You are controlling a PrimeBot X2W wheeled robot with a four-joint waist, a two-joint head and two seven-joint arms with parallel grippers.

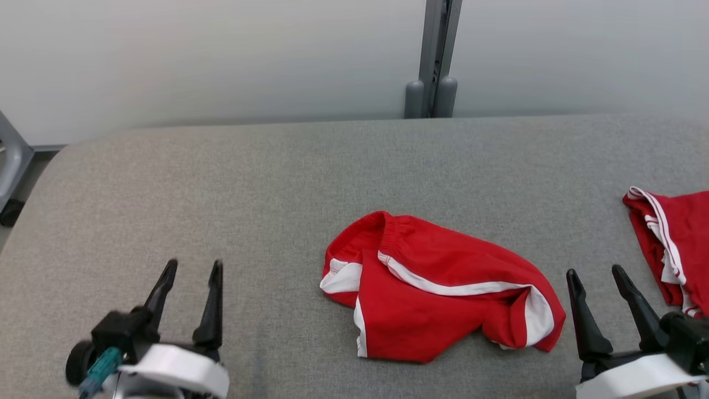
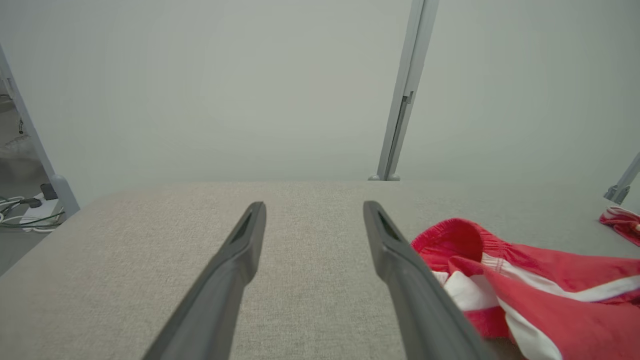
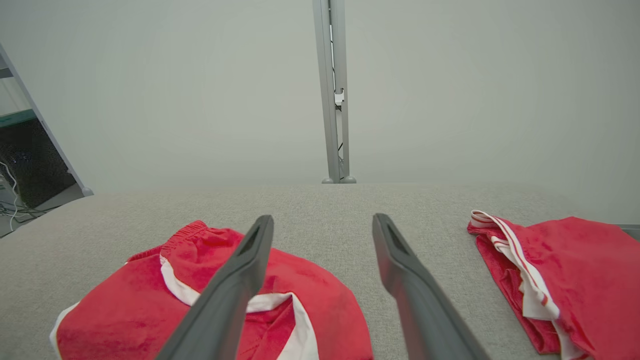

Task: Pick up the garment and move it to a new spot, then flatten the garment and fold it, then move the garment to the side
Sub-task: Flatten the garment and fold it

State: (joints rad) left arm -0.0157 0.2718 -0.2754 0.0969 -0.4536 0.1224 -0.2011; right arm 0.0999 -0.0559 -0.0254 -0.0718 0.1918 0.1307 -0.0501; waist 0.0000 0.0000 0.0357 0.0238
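Note:
The garment (image 1: 437, 288), red shorts with white stripes, lies crumpled on the grey padded table (image 1: 277, 183) a little right of centre. It also shows at the lower right of the left wrist view (image 2: 540, 295) and lower left of the right wrist view (image 3: 200, 300). My left gripper (image 1: 191, 271) hovers open at the lower left, well to the left of the garment, with nothing between its fingers (image 2: 240, 250). At the lower right my right gripper (image 1: 595, 277) is open too, just right of the garment's edge, its fingers (image 3: 400, 260) empty.
A second red garment with white trim (image 1: 673, 244) lies at the table's right edge, also in the right wrist view (image 3: 555, 275). A grey post (image 1: 432, 66) stands behind the table against a pale wall. Cables lie on the floor at the far left (image 2: 30, 212).

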